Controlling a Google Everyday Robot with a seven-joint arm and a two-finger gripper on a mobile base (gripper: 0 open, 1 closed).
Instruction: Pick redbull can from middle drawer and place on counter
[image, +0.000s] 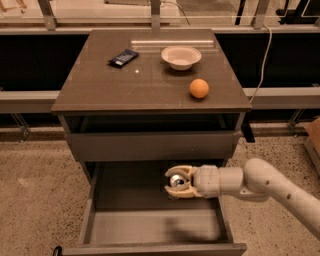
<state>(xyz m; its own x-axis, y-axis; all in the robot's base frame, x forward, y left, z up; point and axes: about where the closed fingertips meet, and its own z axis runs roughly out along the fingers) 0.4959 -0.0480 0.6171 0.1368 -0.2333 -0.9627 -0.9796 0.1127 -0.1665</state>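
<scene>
The middle drawer (125, 227) is pulled open below the cabinet, its grey floor showing. My gripper (176, 183) hangs over the drawer's back right part, just under the upper drawer front. Its pale fingers (181, 171) are closed around the redbull can (175, 181), of which only the shiny silver top shows. The can is held clear of the drawer floor, and a shadow lies on the floor below it. The counter (125, 87) is the dark glossy top of the cabinet, above the gripper.
On the counter stand a white bowl (181, 56), an orange ball (199, 88) at the right and a dark packet (123, 57) at the back left. The narrower drawer front (150, 145) juts out just above the gripper. Speckled floor lies on both sides.
</scene>
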